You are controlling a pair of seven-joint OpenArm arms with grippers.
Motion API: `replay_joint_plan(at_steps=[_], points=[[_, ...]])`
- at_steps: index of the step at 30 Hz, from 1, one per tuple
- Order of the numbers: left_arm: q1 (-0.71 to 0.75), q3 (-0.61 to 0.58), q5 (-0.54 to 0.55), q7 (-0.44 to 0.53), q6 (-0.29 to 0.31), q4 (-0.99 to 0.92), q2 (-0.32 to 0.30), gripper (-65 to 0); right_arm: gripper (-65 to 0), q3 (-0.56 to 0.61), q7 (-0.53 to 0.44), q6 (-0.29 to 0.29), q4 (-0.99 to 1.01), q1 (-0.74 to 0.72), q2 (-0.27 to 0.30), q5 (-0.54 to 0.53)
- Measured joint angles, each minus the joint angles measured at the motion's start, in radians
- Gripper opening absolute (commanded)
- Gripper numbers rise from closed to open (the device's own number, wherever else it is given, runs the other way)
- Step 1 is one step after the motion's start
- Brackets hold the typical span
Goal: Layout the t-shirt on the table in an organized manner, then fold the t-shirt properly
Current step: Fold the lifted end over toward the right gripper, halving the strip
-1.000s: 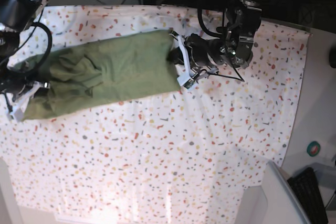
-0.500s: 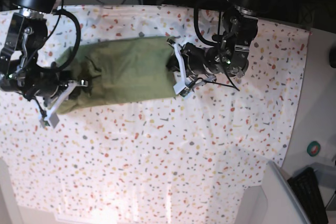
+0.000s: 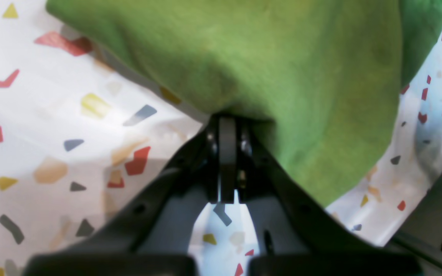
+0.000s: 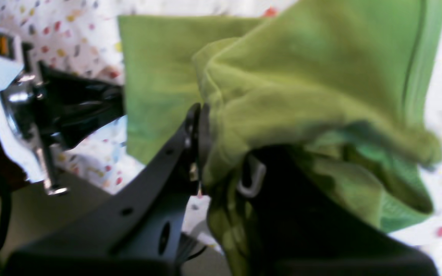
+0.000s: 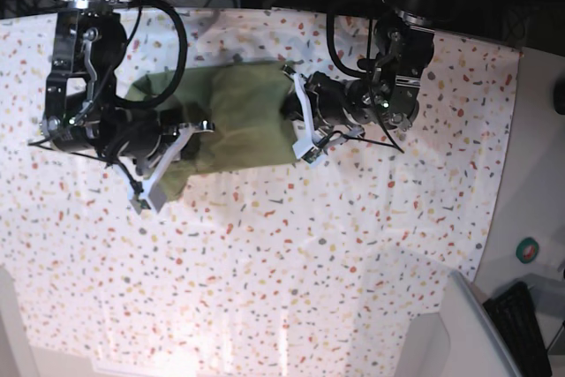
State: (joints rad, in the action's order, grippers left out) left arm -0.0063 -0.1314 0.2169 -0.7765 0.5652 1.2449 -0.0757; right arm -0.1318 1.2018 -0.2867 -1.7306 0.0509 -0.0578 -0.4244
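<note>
You have the table [image 5: 291,253] filling most of the base view, its white cover flecked with red, yellow, grey and dark bits, and a plain grey-white surface [image 5: 534,174] running along its right side. The t-shirt [image 5: 238,116] lies toward the far side of the table, a little left of the middle, bunched into a short, thick olive-green bundle stretched between your two arms. Its right end lies fairly flat; its left end is rumpled and partly raised off the cover.

Your left gripper [image 5: 296,121] sits at the right end of the bundle. In the left wrist view its jaws are clenched tight together on the edge of the t-shirt [image 3: 267,69], with green cloth draped over and beyond the tips and the flecked table [image 3: 52,145] below.

Your right gripper [image 5: 168,152] sits at the bundle's left end. In the right wrist view its jaws are clamped on a thick wad of the t-shirt [image 4: 294,96], with several folded layers spilling over the right-hand jaw and hanging below it. That view is blurred, but the left gripper [image 4: 33,111] shows at its left edge, beside a flatter part of the cloth.
</note>
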Motion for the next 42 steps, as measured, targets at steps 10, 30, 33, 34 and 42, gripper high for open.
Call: replay_joint_plan(at_steps=[10,30,33,34,42], points=[[0.000,0.002,-0.002,0.002,0.000,0.000,0.000,-65.0,-65.0,0.106,-0.004,0.002,-0.002,0.022,-0.023,0.004],[-0.003,0.003,-0.003,0.005,-0.001,0.000,-0.008,-65.0,-65.0,0.181,-0.011,0.048,-0.050,0.028,-0.027,0.002],[-0.003,0.003,-0.003,0.005,-0.001,0.000,-0.008,-65.0,-65.0,0.236,-0.008,0.056,-0.049,0.027,-0.027,0.000],[-0.003,0.003,-0.003,0.005,-0.001,0.000,-0.008,-65.0,-65.0,0.250,-0.016,0.058,-0.048,0.027,-0.029,-0.004],[-0.003,0.003,-0.003,0.004,-0.001,0.000,-0.009,-65.0,-65.0,0.251,-0.073,0.063,0.012,0.025,-0.027,0.004]])
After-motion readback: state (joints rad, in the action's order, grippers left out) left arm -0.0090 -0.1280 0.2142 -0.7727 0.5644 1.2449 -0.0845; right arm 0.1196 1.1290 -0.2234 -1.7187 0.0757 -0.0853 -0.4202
